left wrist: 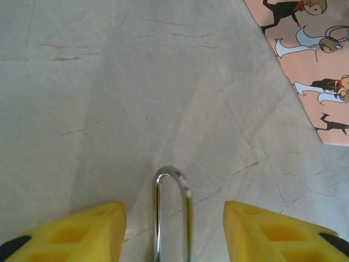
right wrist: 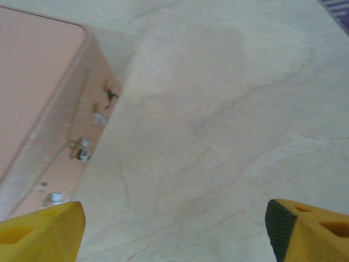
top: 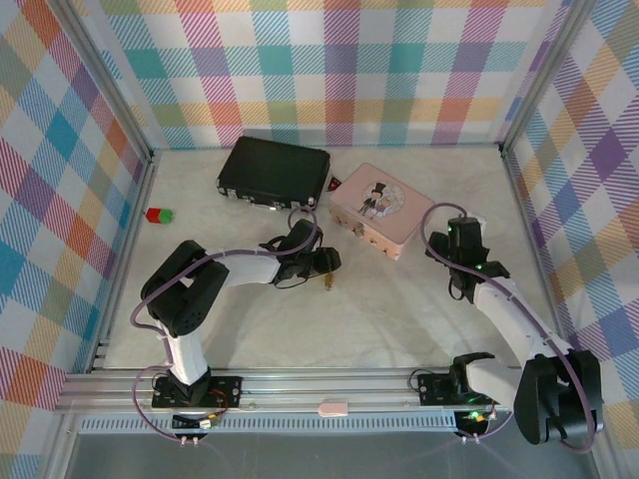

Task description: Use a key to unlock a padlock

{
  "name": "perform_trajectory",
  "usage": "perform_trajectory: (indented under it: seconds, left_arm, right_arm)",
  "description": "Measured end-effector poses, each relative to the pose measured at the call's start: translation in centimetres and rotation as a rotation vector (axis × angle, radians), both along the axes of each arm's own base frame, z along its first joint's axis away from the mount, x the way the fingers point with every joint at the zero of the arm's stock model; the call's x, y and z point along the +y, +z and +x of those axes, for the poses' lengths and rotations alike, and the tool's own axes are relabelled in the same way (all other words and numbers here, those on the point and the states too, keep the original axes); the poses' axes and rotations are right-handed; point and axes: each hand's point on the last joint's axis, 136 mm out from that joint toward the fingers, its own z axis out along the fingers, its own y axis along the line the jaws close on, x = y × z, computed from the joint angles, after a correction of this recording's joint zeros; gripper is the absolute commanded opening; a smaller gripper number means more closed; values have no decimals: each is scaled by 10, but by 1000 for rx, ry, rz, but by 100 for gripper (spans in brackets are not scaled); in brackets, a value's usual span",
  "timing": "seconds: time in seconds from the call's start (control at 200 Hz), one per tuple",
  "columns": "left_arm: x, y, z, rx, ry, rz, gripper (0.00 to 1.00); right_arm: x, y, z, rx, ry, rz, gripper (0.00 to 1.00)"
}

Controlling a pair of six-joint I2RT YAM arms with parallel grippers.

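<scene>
**Overhead and wrist views.** The left gripper (left wrist: 174, 232) is standing partly open just above the table (top: 399, 309). Its yellow fingers (left wrist: 71, 234) are flanking, but not touching, the silvery shackle of the padlock (left wrist: 157, 218), so nothing is being held. Seen from above, the brass padlock is lying near the middle of the table, just beside that gripper's tip on its near side, and apart from the pink box (top: 379, 208). The right gripper (right wrist: 174, 234) is hovering with its jaws spread wide and gripping nothing, with the pink box's side wall to its left. A black case (top: 275, 172) is sitting beside the pink box near the far wall — a red-and-green block (top: 158, 214) is lying well apart, by the left wall.
</scene>
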Motion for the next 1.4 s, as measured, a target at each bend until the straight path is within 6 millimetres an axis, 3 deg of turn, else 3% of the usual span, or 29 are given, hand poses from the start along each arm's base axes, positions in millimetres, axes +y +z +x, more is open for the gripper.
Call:
perform_trajectory:
  seconds: [0.085, 0.21, 0.4, 0.54, 0.69, 0.82, 0.93, 0.945, 1.08, 1.23, 1.4]
  left_arm:
    - [4, 2, 0, -4, 0, 23, 63]
    - [27, 14, 1, -23, 34, 98, 71]
    - [72, 72, 13, -178, 90, 202, 82]
    - [123, 114, 24, -307, 159, 323, 87]
    - [202, 140, 36, -402, 312, 443, 87]
    - [257, 127, 32, -423, 407, 546, 87]
    - [282, 97, 23, -407, 417, 630, 87]
    - [285, 93, 21, -407, 416, 641, 87]
    - [301, 64, 14, -433, 407, 699, 87]
    - [311, 41, 10, -480, 388, 727, 87]
    - [307, 48, 24, -615, 386, 663, 87]
  right_arm:
    - [-12, -9, -3, -2, -34, -11, 87]
    - [-25, -20, -4, -23, -69, -25, 87]
    - [-29, -39, 11, -49, -56, -53, 87]
    - [-26, -51, 27, -56, -20, -80, 87]
    - [-21, -40, 46, -172, 33, -100, 87]
    - [-16, -37, 57, -248, 73, -116, 91]
    - [-11, -41, 64, -261, 111, -117, 95]
    - [-11, -41, 64, -264, 114, -116, 99]
    - [-1, -33, 74, -320, 186, -101, 99]
    - [4, -49, 74, -295, 226, -88, 99]
    - [4, -44, 76, -317, 227, -86, 99]
